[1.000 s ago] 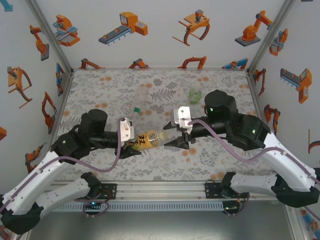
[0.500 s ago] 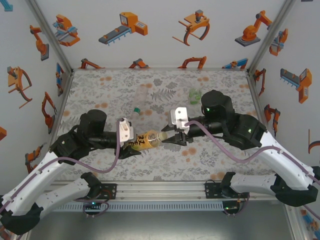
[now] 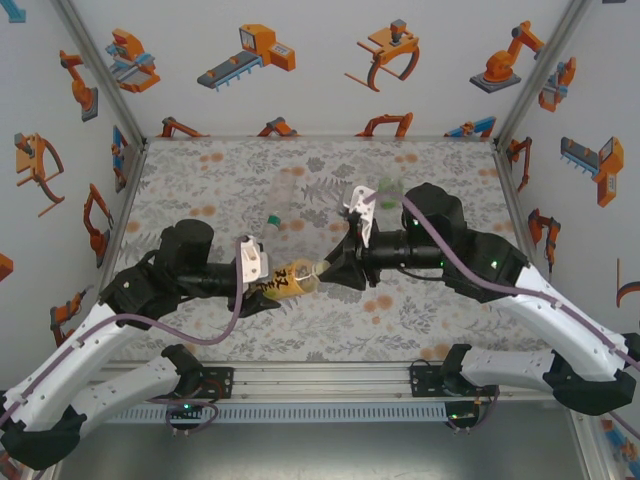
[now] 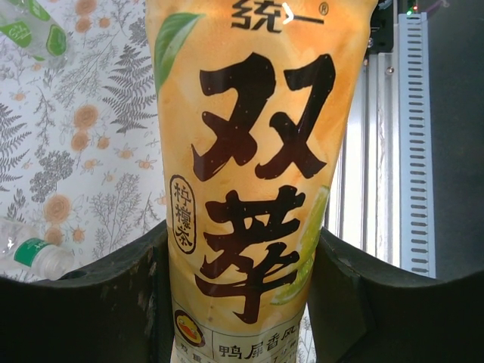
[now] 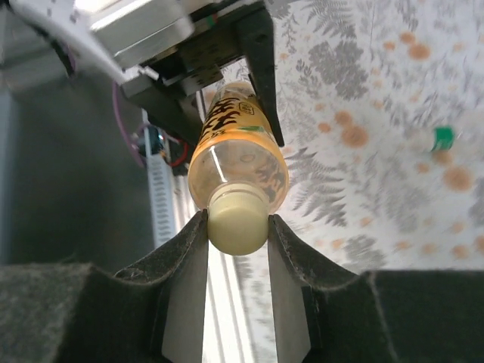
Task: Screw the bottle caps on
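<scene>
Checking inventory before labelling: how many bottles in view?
3. An amber bottle in the left gripper, its cap pinched by the right gripper; a clear bottle at the far centre-left; a green-labelled bottle at the far side, partly hidden behind the right arm.

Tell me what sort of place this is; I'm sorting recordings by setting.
Probably a robot test cell, not a home: walls printed with orange robot drawings, aluminium frame posts, and a floral-covered table with an arm-mounting rail.

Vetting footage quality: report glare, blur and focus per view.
Top external: evenly lit, sharp, soft shadows on the table. Left wrist: amber bottle label crisp, glare near its top. Right wrist: glare streak on the bottle's shoulder; fingers gripping the white cap soft.
</scene>
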Controlling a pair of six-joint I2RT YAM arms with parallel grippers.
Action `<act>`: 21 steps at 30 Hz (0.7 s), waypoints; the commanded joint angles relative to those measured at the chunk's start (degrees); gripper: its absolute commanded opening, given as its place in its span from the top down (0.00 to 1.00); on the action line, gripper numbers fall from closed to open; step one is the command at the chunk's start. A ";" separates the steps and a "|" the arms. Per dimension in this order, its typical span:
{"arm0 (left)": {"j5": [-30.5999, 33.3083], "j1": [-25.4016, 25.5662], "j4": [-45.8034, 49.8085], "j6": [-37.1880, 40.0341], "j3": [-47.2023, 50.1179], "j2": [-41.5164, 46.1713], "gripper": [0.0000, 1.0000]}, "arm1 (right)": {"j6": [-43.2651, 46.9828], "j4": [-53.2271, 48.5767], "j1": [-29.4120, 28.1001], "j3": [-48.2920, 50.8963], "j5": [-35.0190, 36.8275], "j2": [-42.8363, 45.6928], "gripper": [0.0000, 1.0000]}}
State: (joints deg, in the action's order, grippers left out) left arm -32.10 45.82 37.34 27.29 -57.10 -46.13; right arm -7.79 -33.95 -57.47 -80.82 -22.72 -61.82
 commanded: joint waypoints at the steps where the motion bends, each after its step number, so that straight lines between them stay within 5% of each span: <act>1: -0.42 0.41 -3.30 -0.26 -0.26 -0.56 1.00 | -30.53 0.46 -0.36 1.28 10.54 -1.32 1.00; 9: 2.52 0.49 -4.04 -0.49 -0.17 -2.37 1.00 | -70.46 -4.81 -0.33 1.06 12.94 -5.37 1.00; 15: 2.48 0.49 -4.10 -0.58 -0.27 -2.59 1.00 | -70.12 -5.54 -0.71 -0.37 14.53 -5.93 0.99; 21: 1.91 0.50 -3.45 -0.13 -0.35 -2.43 1.00 | -57.18 -5.13 -0.62 -3.93 14.63 -5.09 0.56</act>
State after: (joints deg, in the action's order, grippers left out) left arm -26.13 45.71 39.24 27.09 -56.73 -48.82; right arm -70.91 -40.32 -57.21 -81.87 -7.81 -66.43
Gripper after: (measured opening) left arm 0.548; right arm 0.411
